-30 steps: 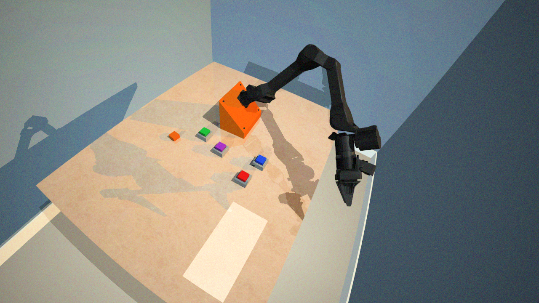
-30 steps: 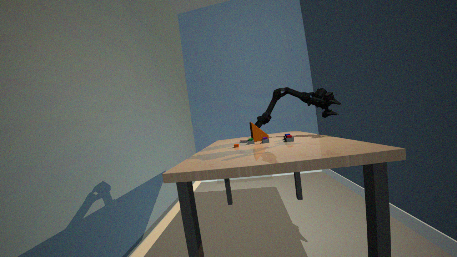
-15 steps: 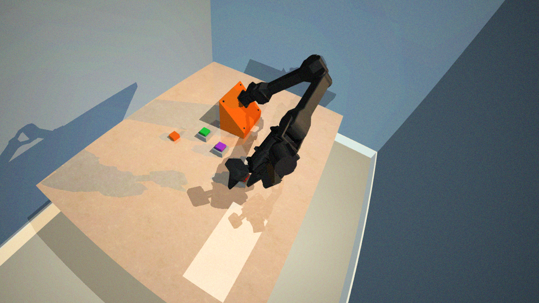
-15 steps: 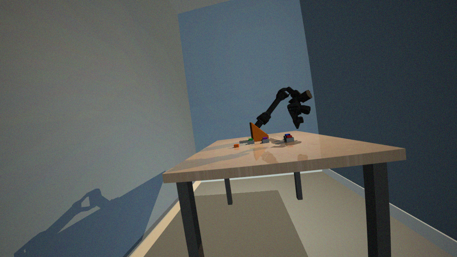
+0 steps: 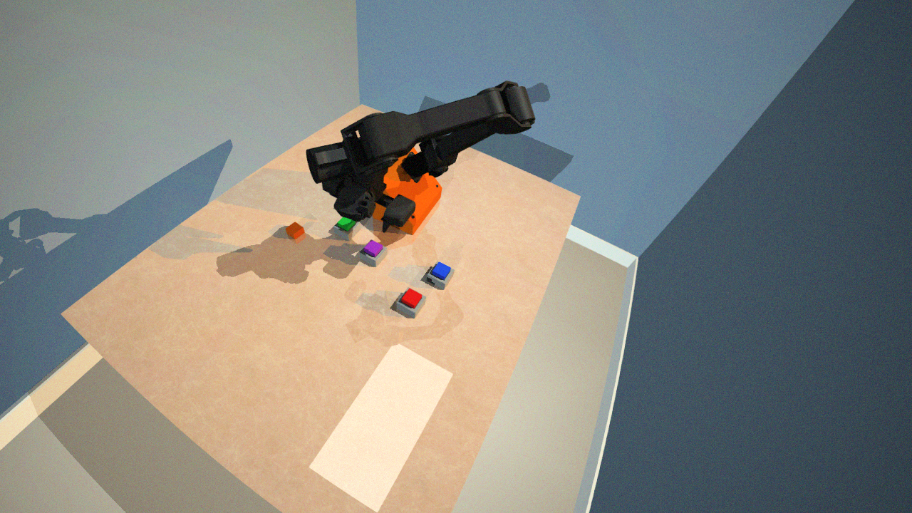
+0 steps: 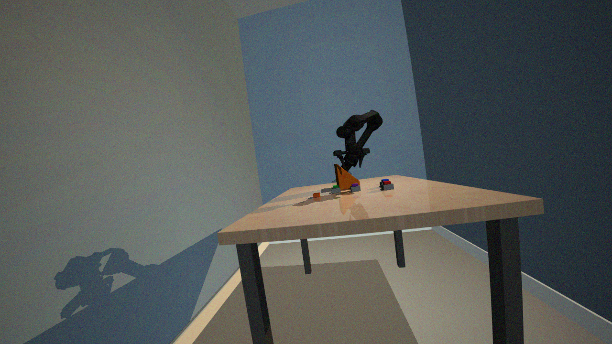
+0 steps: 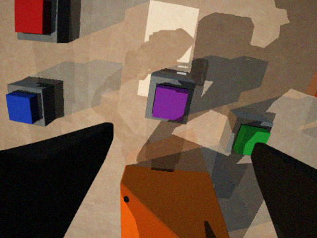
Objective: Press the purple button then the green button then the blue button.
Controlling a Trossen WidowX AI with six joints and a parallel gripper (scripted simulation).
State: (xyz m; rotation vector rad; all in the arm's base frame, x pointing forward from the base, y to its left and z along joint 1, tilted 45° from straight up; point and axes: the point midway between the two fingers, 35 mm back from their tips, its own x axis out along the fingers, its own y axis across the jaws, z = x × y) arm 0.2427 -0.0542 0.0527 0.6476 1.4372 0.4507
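Purple button on tan wooden table | pincer spread, holding nothing | walls blue-grey

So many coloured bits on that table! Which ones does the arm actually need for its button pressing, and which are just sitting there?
Needed for the job:
- purple button
- green button
- blue button
- the gripper, open and holding nothing

Just lying about, to be left alone:
- red button
- small orange block
- the arm's orange base
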